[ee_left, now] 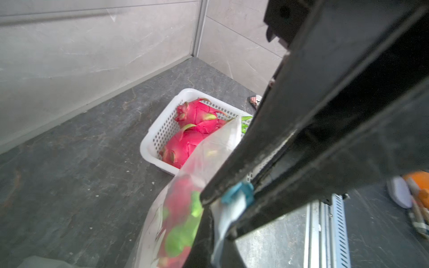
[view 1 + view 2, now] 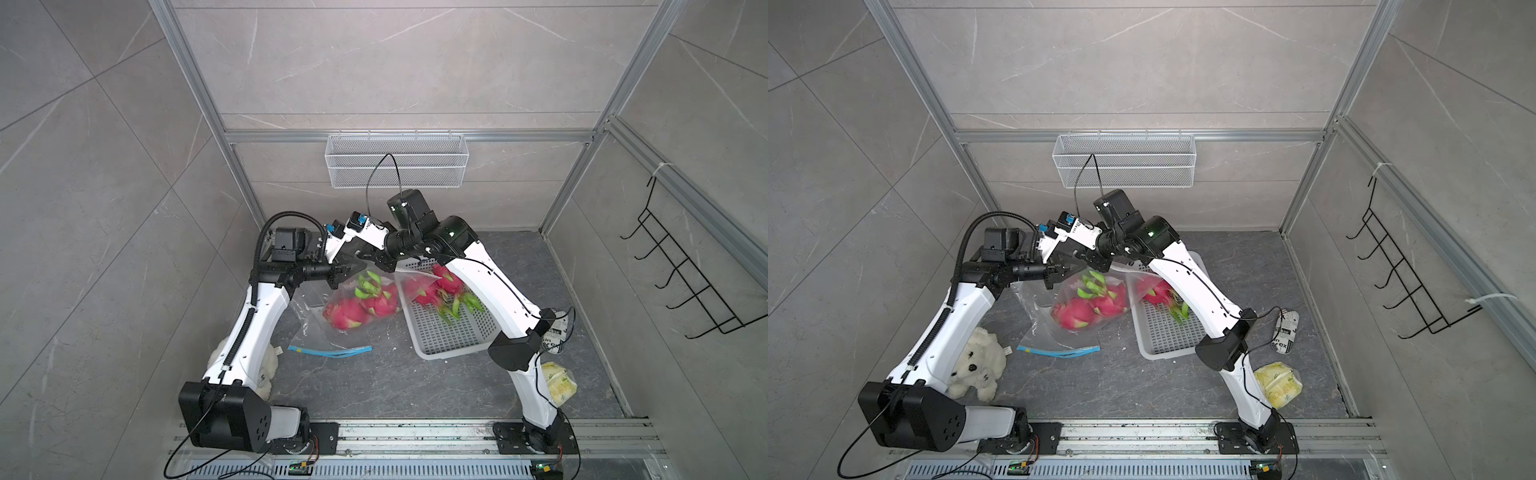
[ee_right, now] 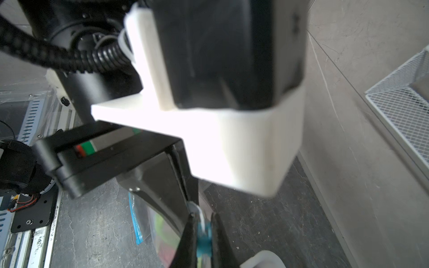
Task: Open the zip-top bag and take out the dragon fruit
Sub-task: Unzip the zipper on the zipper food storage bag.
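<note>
Both top views hang high over the worktop (image 2: pixel 374 386), on the base rail (image 2: pixel 415 432) side of the white basket (image 2: pixel 449 338). They face steeply down toward the back wall (image 2: pixel 395 83) beyond it and share nearly the whole scene (the two eyes sit slightly apart sideways). The left wrist camera rides close behind the left tool (image 1: pixel 220 213), looking toward the basket. The right wrist camera, equally close behind the right tool (image 3: pixel 204 241), faces away from the basket toward the left arm (image 3: pixel 232 139). Both wrist views share the zip-top bag (image 1: pixel 209 148).
</note>
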Controlling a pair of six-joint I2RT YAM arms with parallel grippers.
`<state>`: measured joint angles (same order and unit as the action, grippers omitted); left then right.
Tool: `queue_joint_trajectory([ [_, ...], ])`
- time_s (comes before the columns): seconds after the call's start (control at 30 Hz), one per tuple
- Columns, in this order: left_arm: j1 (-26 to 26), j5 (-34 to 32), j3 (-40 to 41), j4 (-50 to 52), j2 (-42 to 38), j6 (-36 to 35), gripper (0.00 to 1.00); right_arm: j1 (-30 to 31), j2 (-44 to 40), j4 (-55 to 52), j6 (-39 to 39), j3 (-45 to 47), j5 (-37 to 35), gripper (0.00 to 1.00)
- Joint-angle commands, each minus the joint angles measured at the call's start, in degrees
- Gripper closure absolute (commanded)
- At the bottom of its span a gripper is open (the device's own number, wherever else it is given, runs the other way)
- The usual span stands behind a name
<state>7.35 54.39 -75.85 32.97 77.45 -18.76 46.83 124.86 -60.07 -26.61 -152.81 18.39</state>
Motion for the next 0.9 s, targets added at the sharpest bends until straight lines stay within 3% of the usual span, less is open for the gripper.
queue_joint_trajectory([
  [0.0,-0.2,-0.5,1.0,-0.1,-1.9,-0.4,1.0,0.2,-0.6,0.9,-0.6,0.0,0.6,0.93],
  [0.4,-1.7,-6.2,4.8,-9.2,-4.5,5.8,1.0,-0.4,-3.4,-2.2,-1.3,8.3,2.1,0.89],
  [0.87,-4.6,-1.3,7.3,-13.9,-6.8,9.4,1.0,-2.4,-5.3,-0.4,-0.4,13.8,-2.8,0.87],
])
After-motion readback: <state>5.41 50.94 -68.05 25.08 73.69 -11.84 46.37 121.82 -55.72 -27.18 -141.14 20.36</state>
